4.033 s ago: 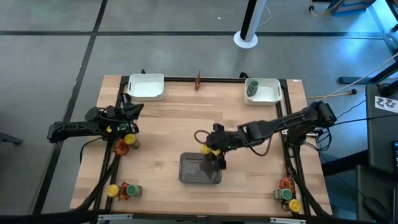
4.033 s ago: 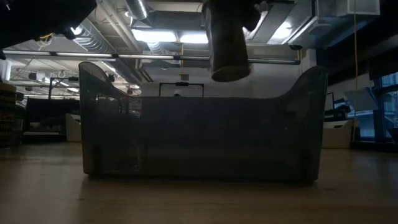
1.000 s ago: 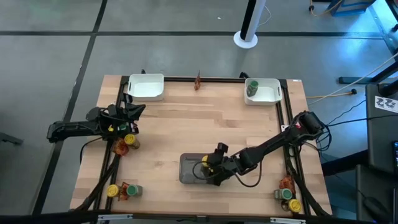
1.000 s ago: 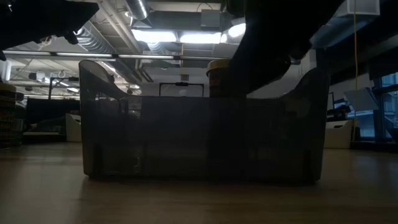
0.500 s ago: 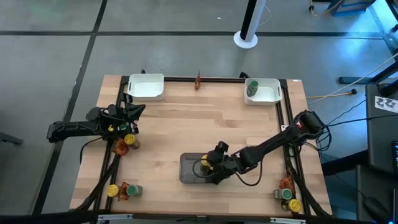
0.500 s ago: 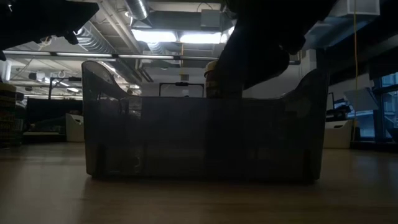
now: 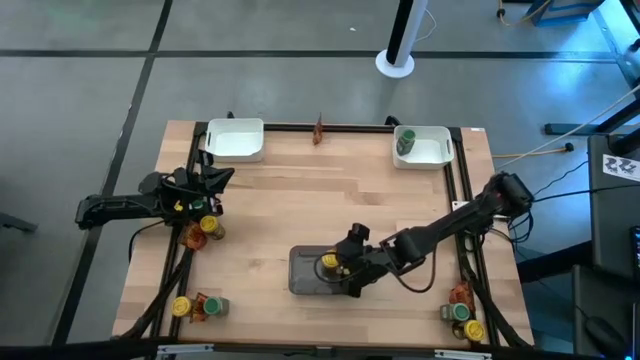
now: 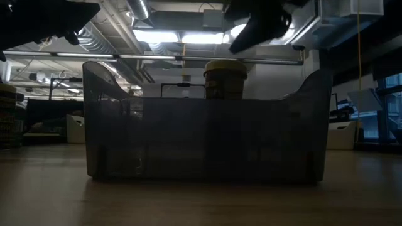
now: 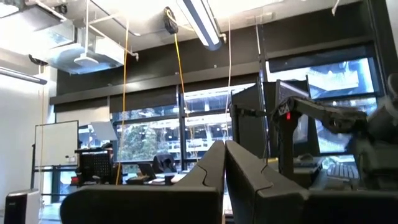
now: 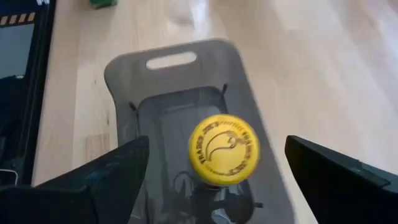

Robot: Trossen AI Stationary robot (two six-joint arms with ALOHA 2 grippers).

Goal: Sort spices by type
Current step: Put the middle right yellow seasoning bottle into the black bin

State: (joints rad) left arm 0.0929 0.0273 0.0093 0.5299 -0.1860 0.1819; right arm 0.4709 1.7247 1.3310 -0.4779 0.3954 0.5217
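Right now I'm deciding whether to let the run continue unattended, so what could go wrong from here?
The right pincer stands open right over the yellow-lidded jar just set upright in the grey tray; a careless retreat could clip the lid and tip it. The jar's top shows above the tray wall in the low view, so a low sweep of the arm might also knock it. The left pincer waits shut at the table's left edge, near other spices.

"What's around me?"
"Grey concrete floor (image 7: 250,60), a white round-based pole (image 7: 398,55)."
"And beyond?"
"Long ceiling strip lights (image 8: 169,37), dark tall windows (image 9: 199,134), a white board (image 9: 55,149)."
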